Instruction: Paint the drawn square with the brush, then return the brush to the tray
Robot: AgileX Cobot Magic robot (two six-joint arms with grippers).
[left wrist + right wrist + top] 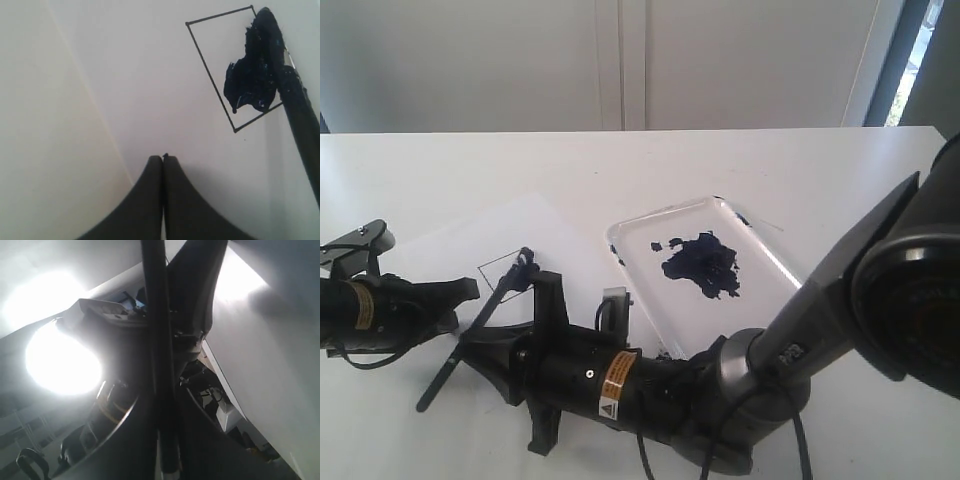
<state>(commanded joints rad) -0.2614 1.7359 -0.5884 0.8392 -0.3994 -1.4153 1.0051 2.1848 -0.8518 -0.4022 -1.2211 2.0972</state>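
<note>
The drawn square is a small tilted outline on white paper; the left wrist view shows a dark paint blotch inside the drawn square. The brush slants across it, bristle tip on the square's far side and handle end toward the table front. My right gripper, reaching across from the right, is shut on the brush handle. Left of the square, my left gripper rests with jaws pressed together, empty. The tray with its blue-black puddle lies right of the paper.
The right arm's dark body stretches low across the table front between tray and paper. The brush shaft passes along the square's edge in the left wrist view. A pale wall stands behind the table.
</note>
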